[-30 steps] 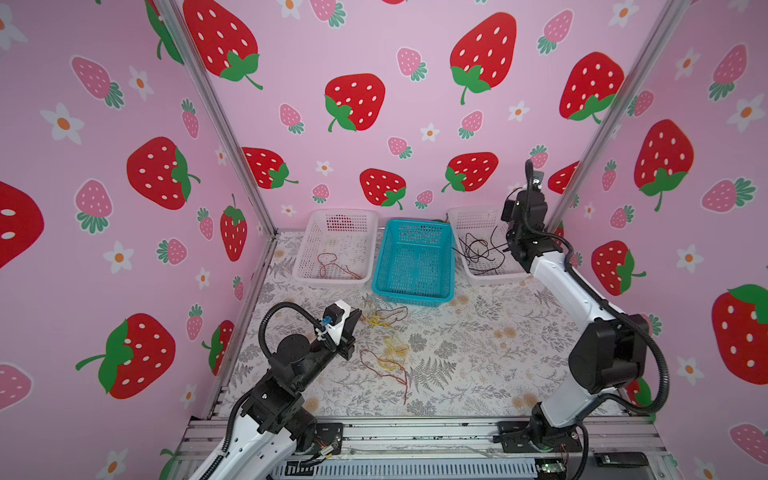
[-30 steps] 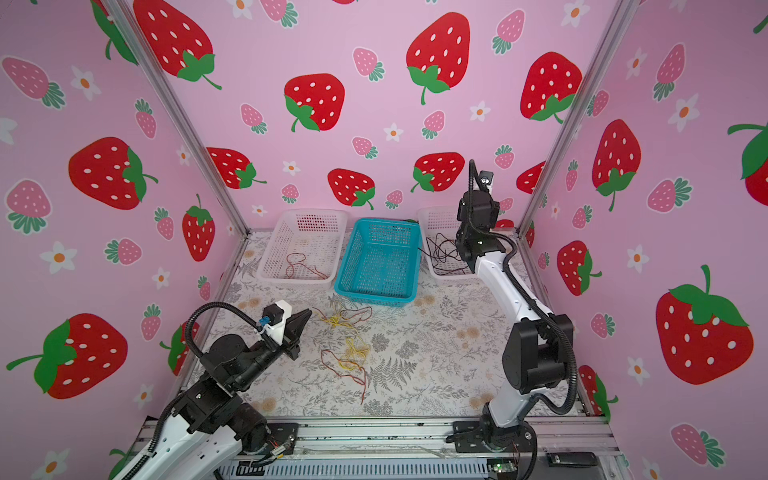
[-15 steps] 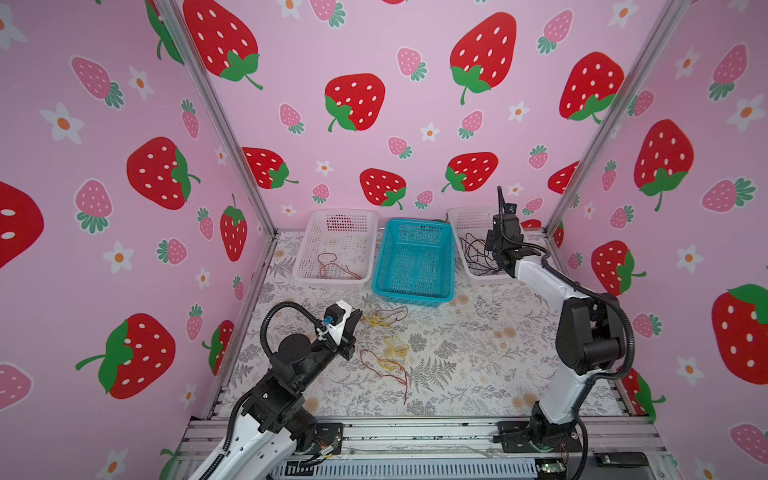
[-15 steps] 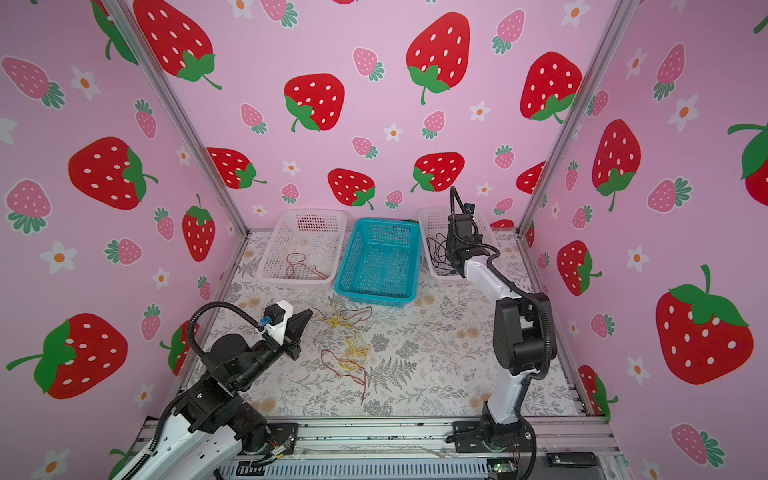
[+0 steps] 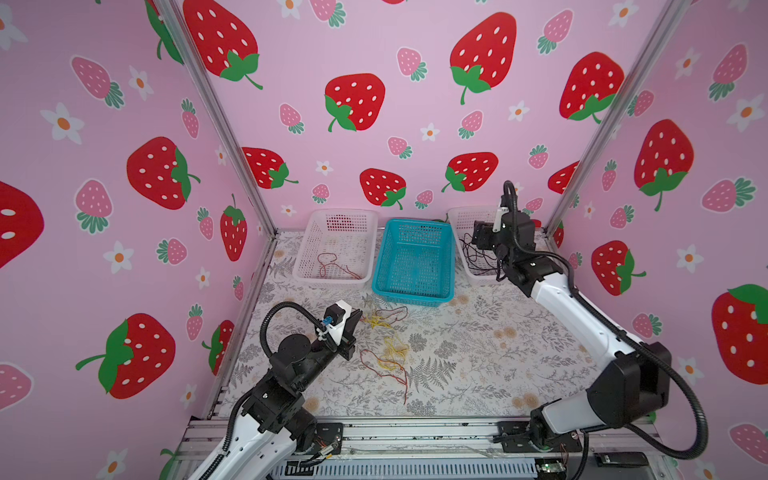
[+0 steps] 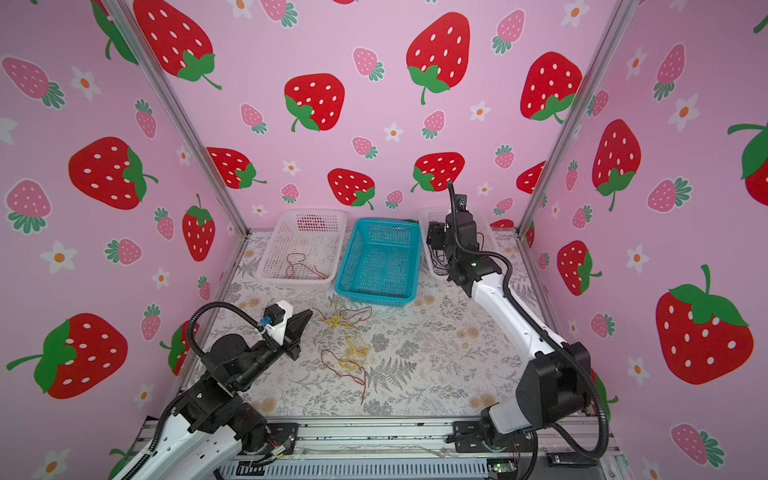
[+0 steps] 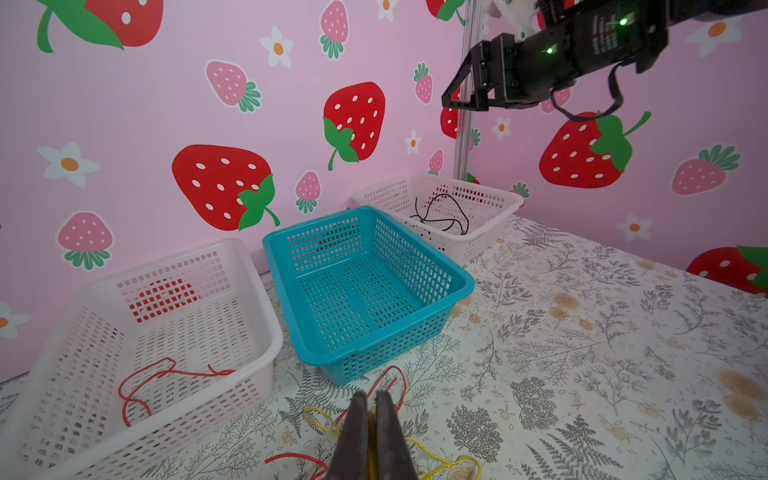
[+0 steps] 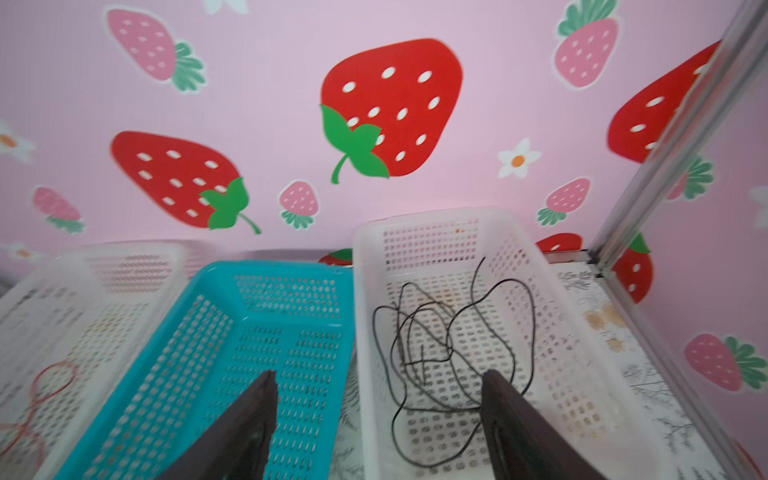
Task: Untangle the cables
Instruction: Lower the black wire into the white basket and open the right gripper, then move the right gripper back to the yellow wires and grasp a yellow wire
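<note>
Right gripper is hovering over the right white basket near the back wall, and its two fingers are standing wide apart. Under it the black cable is lying in loose loops on the bottom of this basket, not touching the fingers. Next to this basket the blue basket is standing in the middle. On the far side of it, the left white basket is holding one red cable.

On the flowered table, in front of the blue basket, the yellow and red cables are lying mixed together in two small heaps. One heap is close to the blue basket and one is nearer to the front edge.

The left gripper is hanging well above the table, just beside the heap that is closer to the baskets, and its fingers are pressing together. In the left wrist view something yellow is showing in the thin slit between them, but I cannot tell if a cable is pinched there.
</note>
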You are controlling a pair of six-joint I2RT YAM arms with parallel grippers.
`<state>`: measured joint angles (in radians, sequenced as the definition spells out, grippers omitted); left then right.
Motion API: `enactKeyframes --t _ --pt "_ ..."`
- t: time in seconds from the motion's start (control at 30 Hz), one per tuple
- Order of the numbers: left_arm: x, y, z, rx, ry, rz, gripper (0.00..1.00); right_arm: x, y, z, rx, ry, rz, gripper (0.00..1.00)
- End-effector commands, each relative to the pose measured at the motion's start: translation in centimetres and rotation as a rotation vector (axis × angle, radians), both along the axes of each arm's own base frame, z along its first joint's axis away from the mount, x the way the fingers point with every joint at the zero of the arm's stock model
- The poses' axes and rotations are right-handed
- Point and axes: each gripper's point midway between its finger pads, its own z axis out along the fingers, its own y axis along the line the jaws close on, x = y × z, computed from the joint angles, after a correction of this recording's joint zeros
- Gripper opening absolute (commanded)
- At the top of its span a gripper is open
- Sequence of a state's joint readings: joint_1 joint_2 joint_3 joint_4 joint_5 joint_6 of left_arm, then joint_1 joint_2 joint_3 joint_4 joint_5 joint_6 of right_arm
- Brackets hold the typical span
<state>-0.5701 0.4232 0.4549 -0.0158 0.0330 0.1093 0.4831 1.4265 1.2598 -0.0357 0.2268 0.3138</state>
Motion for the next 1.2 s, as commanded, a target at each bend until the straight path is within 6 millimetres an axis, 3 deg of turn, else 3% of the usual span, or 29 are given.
enactKeyframes --t 0.0,0.07,0.17,0.27,0.37,0.47,0.63,0.77,0.93,1.17 --pt "-0.2 0.1 1.1 -0.014 -0.045 0.0 0.0 -5.9 7.3 -2.1 0.116 0.047 0.396 0.75" --pt "-0.2 0.0 1.2 -0.015 -0.044 -0.004 0.0 -10.5 11.0 -3.3 0.194 0.062 0.623 0.72" --pt "-0.3 0.1 1.4 -0.021 -0.046 -0.004 0.0 -16.2 15.0 -5.7 0.229 0.092 0.838 0.68" --pt "-0.5 0.2 1.6 -0.033 -0.054 -0.001 0.0 -20.4 18.1 -9.1 0.17 0.103 0.952 0.64" --pt "-0.6 0.4 2.0 -0.048 -0.062 0.006 0.0 -22.7 20.3 -11.9 0.109 0.108 1.008 0.54" --pt "-0.6 0.6 2.4 -0.07 -0.066 0.015 0.0 -24.1 21.6 -13.0 0.146 0.081 1.059 0.48" --pt "-0.4 1.3 3.1 -0.127 -0.07 0.056 0.0 -24.8 23.1 -13.3 0.145 -0.025 1.046 0.5" --pt "-0.5 1.6 3.6 -0.173 -0.073 0.067 0.0 -23.2 23.5 -13.6 0.168 -0.068 0.966 0.42" --pt "-0.4 1.6 3.6 -0.182 -0.07 0.068 0.0 -22.5 24.6 -13.4 0.208 -0.116 0.956 0.34" --pt "-0.5 1.7 3.7 -0.189 -0.069 0.068 0.0 -21.1 26.0 -13.2 0.211 -0.166 0.926 0.32"
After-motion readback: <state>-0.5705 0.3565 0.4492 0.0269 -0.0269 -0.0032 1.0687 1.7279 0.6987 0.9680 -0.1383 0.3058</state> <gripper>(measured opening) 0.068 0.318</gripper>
